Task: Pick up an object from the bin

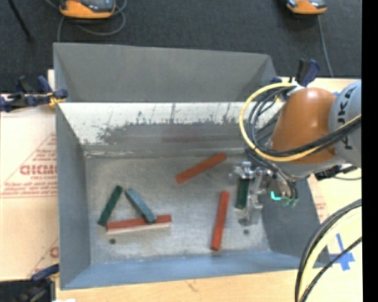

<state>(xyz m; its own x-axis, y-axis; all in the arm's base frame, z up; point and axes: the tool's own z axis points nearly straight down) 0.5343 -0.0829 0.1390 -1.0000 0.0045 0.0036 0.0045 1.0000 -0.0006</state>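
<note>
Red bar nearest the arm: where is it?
Camera view, right half of the bin: the red bar lies just left of the pincer, below the slanted red bar.

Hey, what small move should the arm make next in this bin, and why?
Probably a short lift straight up. The pincer has a short dark green stick right against it, and I cannot tell whether it is gripped; lifting would show that. A red stick lies close beside it, so sideways motion risks knocking it.
</note>
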